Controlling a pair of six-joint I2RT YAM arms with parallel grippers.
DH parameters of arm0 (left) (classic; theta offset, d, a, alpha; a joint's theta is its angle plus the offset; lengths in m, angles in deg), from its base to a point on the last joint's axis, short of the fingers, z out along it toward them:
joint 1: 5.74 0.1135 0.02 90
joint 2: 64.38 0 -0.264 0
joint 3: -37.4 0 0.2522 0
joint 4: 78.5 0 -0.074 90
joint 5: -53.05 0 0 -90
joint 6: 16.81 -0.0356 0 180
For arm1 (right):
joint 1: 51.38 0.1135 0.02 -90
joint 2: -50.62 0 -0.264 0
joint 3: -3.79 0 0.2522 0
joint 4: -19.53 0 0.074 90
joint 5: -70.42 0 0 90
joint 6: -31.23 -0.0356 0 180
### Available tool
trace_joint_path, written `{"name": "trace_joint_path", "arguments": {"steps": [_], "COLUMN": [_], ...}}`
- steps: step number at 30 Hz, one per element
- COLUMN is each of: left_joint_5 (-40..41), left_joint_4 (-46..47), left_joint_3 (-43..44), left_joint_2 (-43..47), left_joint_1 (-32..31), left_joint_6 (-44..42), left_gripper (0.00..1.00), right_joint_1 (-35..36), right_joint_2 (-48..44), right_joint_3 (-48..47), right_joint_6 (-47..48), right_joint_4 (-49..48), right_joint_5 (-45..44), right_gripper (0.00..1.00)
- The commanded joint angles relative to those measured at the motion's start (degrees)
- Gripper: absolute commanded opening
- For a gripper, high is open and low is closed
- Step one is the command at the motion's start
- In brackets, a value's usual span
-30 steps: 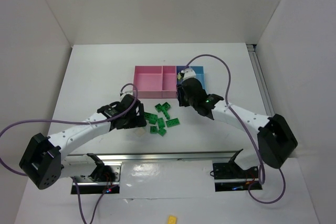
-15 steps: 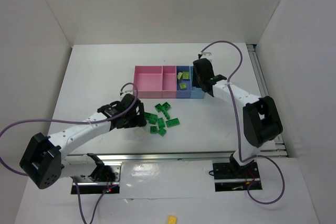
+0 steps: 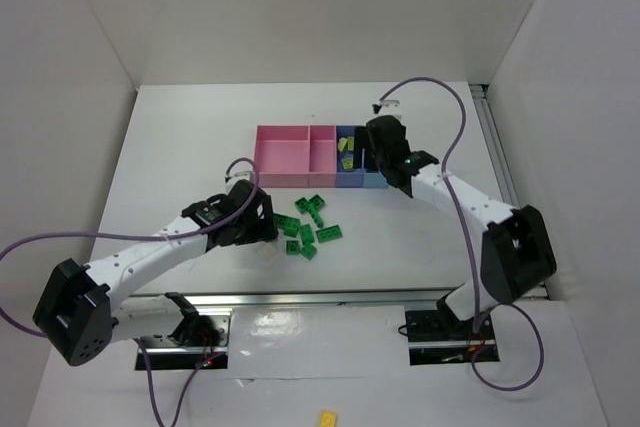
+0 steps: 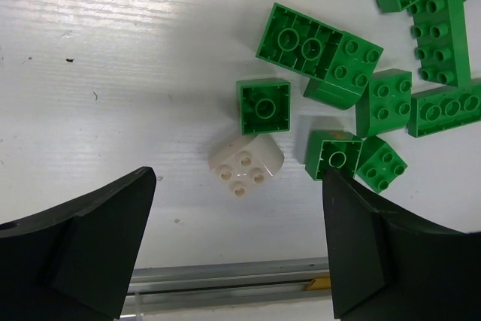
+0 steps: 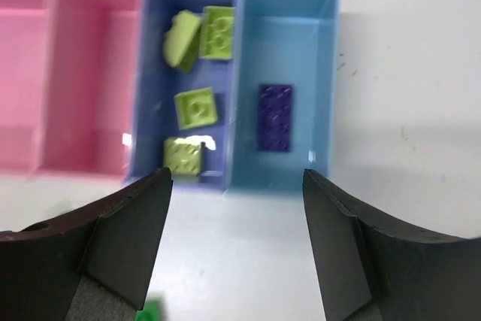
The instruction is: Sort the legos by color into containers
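Note:
Several green legos [image 3: 310, 226] lie loose in the middle of the table. A white rounded brick [image 4: 246, 165] lies beside them, just ahead of my open left gripper [image 4: 239, 180], which holds nothing. The green legos [image 4: 361, 88] spread to its right. The containers form a row: two pink trays [image 3: 283, 159], a blue tray [image 5: 154, 73] with several yellow-green legos [image 5: 197, 107], and a light blue tray [image 5: 319, 50] with one purple lego [image 5: 275, 116]. My right gripper [image 5: 235, 178] hovers open and empty over the near edge of the blue trays; from above that gripper [image 3: 373, 145] covers the light blue tray.
A metal rail [image 3: 300, 299] runs along the table's near edge. A lone opaque yellow brick [image 3: 328, 417] lies below it, off the work surface. White walls close in the table on three sides.
My right arm swung from in front of the trays to above the blue ones, and its jaws have opened. The left arm has hardly moved.

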Motion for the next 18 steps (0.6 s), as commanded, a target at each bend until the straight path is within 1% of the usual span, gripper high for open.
{"name": "trace_joint_path", "arguments": {"steps": [1,2,3,6,8,10,13,17,18], "left_joint_5": [1.37,0.84,0.14,-1.35,-0.66,1.09,2.85,2.86,2.34], "left_joint_4": [-2.5,-2.51,-2.51,-0.67,-0.13,-0.13,-0.13,4.69,5.66], "left_joint_3": [-1.23,-1.75,-1.76,-3.78,-4.4,-3.87,-2.73,-2.73,-2.73], "left_joint_2": [0.47,-0.23,-1.37,-1.91,-2.52,-3.39,-5.68,-6.82,-7.35], "left_joint_1": [-0.25,-0.25,-0.86,-2.18,-3.76,-4.29,-4.29,-4.29,-4.29], "left_joint_6": [3.03,3.73,4.52,8.12,9.71,9.71,7.0,1.56,1.54], "left_gripper": [0.94,0.94,0.94,0.92,0.89,0.89,0.91,0.92,0.92], "right_joint_1": [4.58,5.38,6.6,7.92,8.72,10.3,10.83,10.83,10.83], "right_joint_2": [-8.29,-10.83,-11.9,-15.41,-16.04,-17.44,-19.02,-21.39,-21.92], "right_joint_3": [4.95,6.45,8.98,12.42,12.96,12.97,12.97,14.28,14.28], "right_joint_6": [-2.38,-3.08,-4.74,-6.68,-7.39,-8.53,-9.23,-9.85,-9.85], "right_joint_4": [-1.0,-1.0,-1.0,-0.48,0.57,1.72,3.13,3.75,4.36], "right_joint_5": [-0.71,-1.23,-1.76,-1.76,-1.76,-3.16,-3.69,-4.31,-4.31], "right_gripper": [0.78,0.78,0.78,0.78,0.78,0.79,0.79,0.79,0.8]}}
